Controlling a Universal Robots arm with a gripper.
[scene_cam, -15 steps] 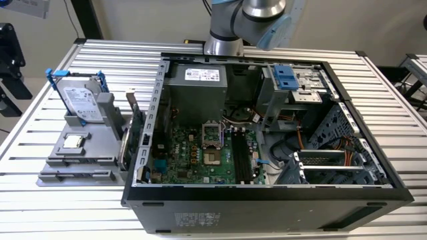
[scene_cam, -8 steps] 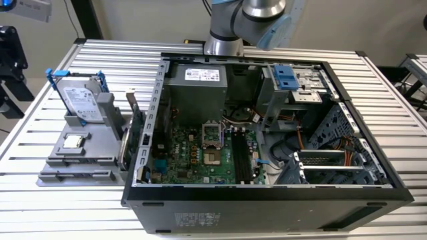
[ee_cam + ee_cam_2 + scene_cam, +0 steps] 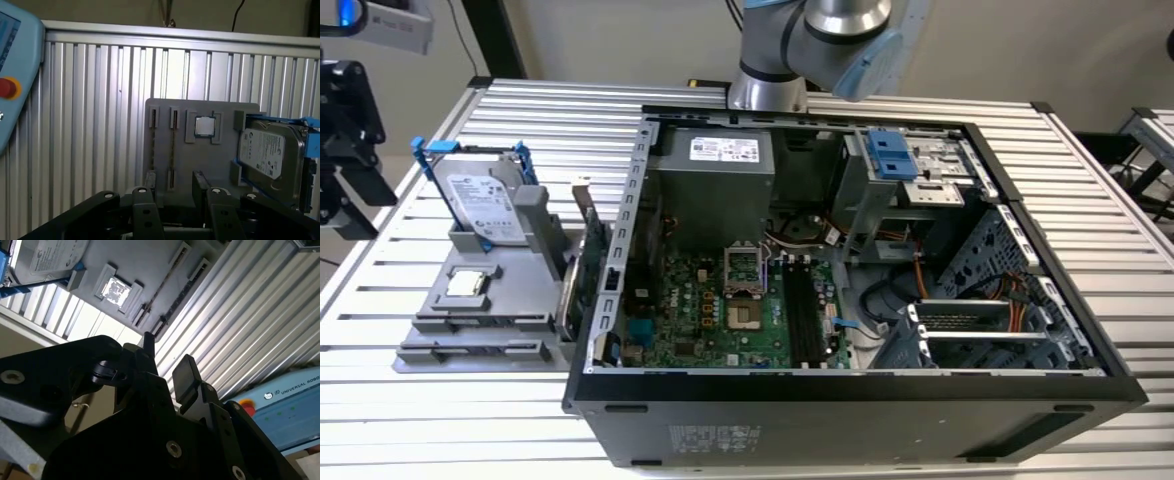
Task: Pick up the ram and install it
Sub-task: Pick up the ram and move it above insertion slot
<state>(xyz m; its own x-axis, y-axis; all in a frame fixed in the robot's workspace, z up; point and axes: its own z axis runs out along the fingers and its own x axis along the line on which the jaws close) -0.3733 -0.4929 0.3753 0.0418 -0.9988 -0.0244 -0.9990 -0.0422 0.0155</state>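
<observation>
The ram (image 3: 172, 150) looks like a thin dark strip standing on edge in one of two long slots of a grey holder (image 3: 220, 160). I cannot make out its chips. In the second wrist view the same strip (image 3: 161, 287) crosses the holder (image 3: 145, 260). My gripper (image 3: 172, 192) hangs well above the holder, apart from it, with its black fingers (image 3: 185, 372) spread and nothing between them; it is open. In the exterior view the holder (image 3: 520, 300) lies to the left of the open computer case (image 3: 854, 400). The motherboard's long black slots (image 3: 807, 310) run inside that case.
A hard drive (image 3: 480, 205) in a blue bracket and a small square silver chip (image 3: 464, 283) sit on the holder. A green card (image 3: 576, 290) stands on edge between the holder and the case wall. A pendant with a red button (image 3: 7, 87) lies on the ribbed table (image 3: 90, 125).
</observation>
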